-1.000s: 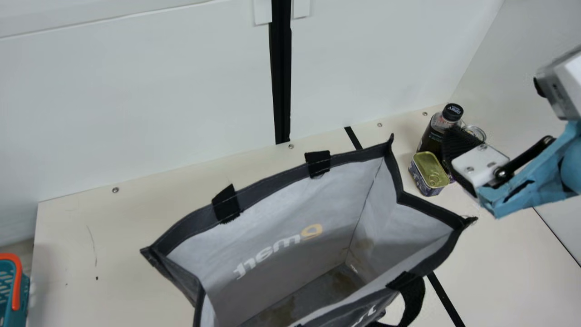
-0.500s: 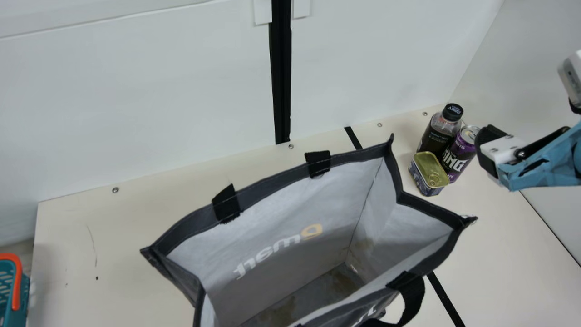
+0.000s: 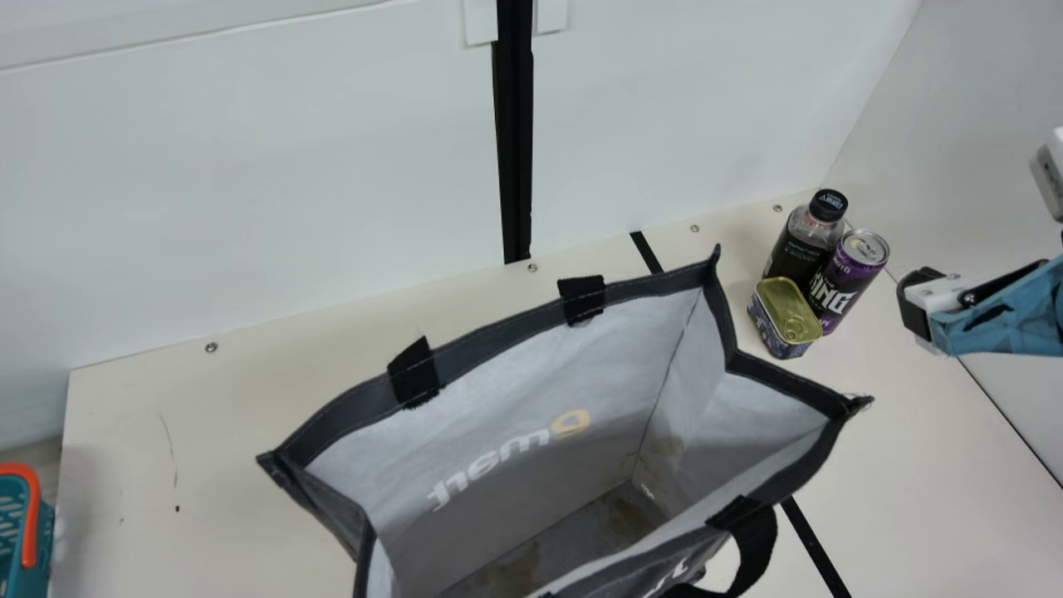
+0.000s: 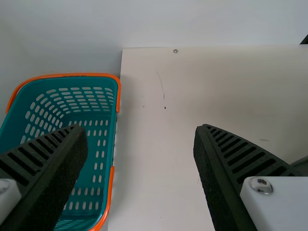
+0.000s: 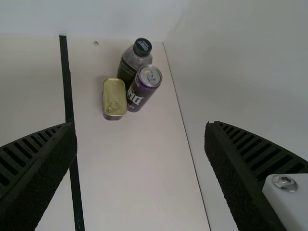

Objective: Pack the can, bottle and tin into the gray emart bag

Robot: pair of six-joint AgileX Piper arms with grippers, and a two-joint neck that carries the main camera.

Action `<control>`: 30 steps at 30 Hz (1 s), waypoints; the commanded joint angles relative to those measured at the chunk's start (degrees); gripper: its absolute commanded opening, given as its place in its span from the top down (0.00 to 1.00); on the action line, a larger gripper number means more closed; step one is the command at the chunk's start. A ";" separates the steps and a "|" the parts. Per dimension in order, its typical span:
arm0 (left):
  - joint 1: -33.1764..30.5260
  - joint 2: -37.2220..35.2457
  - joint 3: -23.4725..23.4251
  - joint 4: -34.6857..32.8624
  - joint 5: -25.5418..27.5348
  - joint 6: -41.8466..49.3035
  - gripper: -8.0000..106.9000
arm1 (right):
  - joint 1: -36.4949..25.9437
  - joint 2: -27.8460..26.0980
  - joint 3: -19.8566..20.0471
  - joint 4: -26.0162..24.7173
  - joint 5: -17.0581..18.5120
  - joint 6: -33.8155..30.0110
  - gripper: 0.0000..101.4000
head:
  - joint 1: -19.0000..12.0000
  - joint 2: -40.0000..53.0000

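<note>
And here's the scene: the gray emart bag (image 3: 498,345) stands wide open across the middle of the table (image 3: 249,415), mouth up, its inner floor stained. A loose black handle (image 3: 756,552) curls off its near side.

Over by the table's far right corner, what a tight little bunch! The bottle (image 3: 801,249), dark-capped, stands farthest back, with the tin (image 3: 783,316) and the purple can (image 3: 843,278) in front of it, so those two partly block the way to it from the table's near side. They look pressed together, though the overlap makes actual contact hard to swear to. All three are outside the bag, and its side panel rises between its opening and them.

Now the right gripper (image 3: 912,301), just beside the can near the table's right edge: the right wrist view has its jaws spread wide, nothing between them. A pale side wall (image 5: 240,82) runs along that edge, hemming in the space there.

On the other flank, the left gripper (image 4: 140,129) has wide, unfilled jaws too. Beyond the table's left edge sits a teal basket (image 3: 43,531) with orange handles, and a black post (image 3: 513,149) climbs the back wall (image 3: 291,166) at the far edge.
</note>
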 commanded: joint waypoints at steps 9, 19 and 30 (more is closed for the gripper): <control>0.00 0.00 0.00 0.00 0.00 0.00 0.15 | -2.17 0.43 2.64 0.44 0.05 -0.43 0.10 | -1.30 -0.05; 0.00 0.00 0.00 0.00 0.00 0.00 0.15 | -2.17 0.45 2.67 0.41 -0.06 -0.47 0.10 | -1.30 -0.05; 0.00 0.00 0.00 0.00 0.00 0.00 0.15 | -2.17 0.45 2.67 0.41 -0.06 -0.47 0.10 | -1.30 -0.05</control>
